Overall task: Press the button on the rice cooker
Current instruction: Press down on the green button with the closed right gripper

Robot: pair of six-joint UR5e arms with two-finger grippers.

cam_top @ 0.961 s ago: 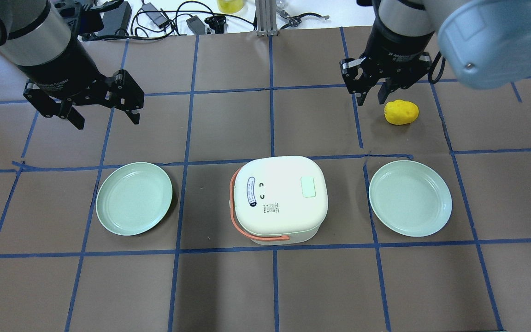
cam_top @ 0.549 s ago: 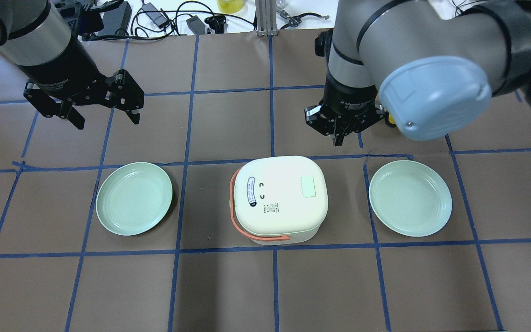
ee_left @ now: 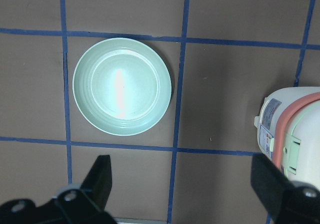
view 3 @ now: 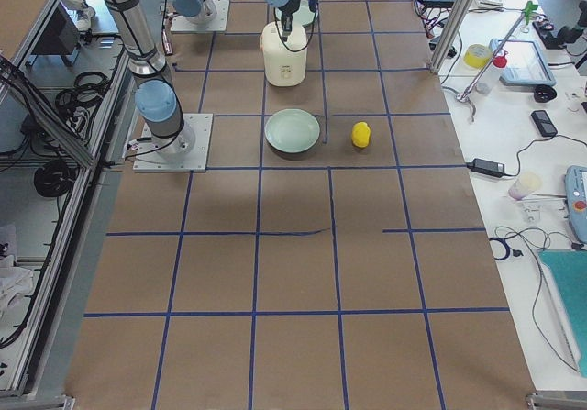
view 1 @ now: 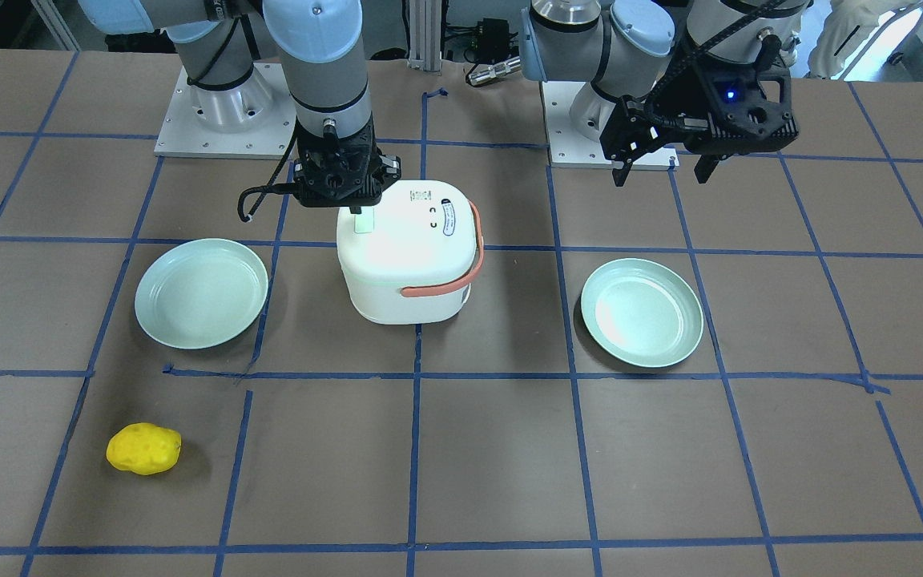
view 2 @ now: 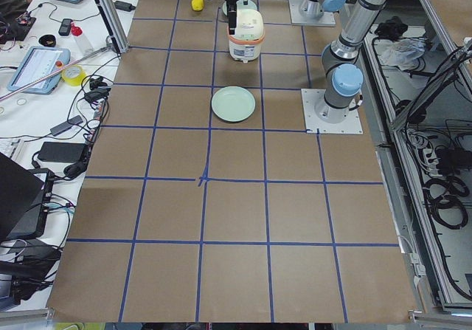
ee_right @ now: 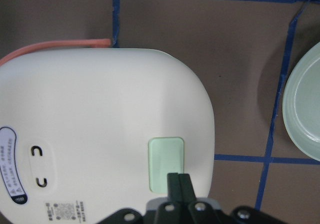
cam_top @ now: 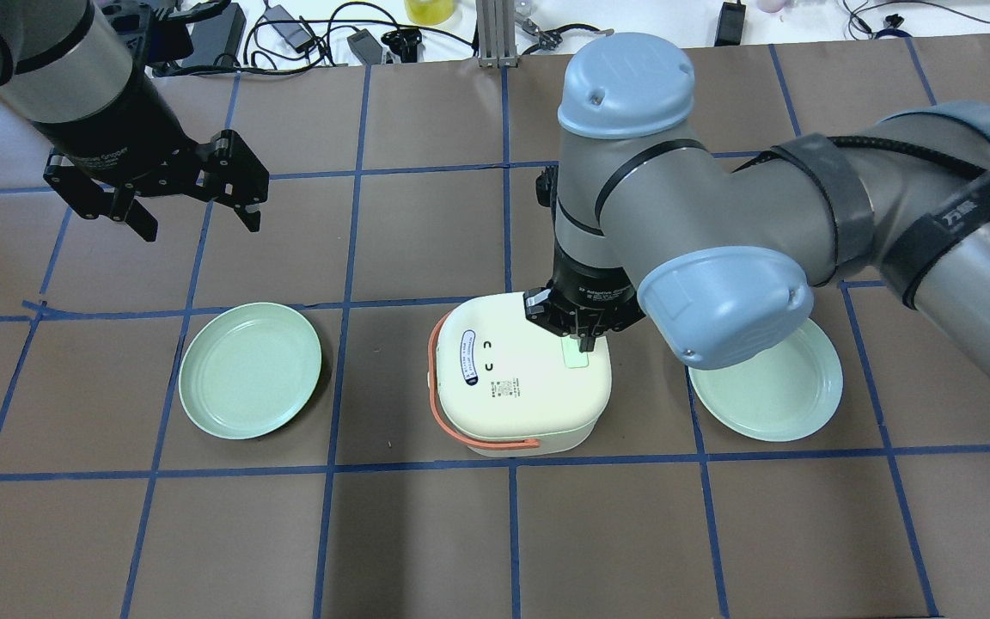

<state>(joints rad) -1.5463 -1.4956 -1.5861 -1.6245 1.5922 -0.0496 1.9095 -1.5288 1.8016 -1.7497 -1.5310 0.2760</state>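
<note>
My right hand (cam_top: 583,346) is clenched, its fingers pinched together and the tips pointing down onto the pale green button (ee_right: 166,156) at the 3 o'clock side of the rice cooker (cam_top: 512,387) lid. I cannot tell whether they press it. The cooker stands mid-counter (cam_top: 426,533), with the left plate (cam_top: 203,404) at its 9 o'clock and the right plate (cam_top: 774,413) at its 3 o'clock. My left hand (cam_top: 201,225) hangs released and empty at the cooker's 10 o'clock, well apart.

A robotics lab: tape-gridded table (cam_top: 426,533), tangled cables (view 2: 442,164), cluttered workbench (view 3: 550,107).
</note>
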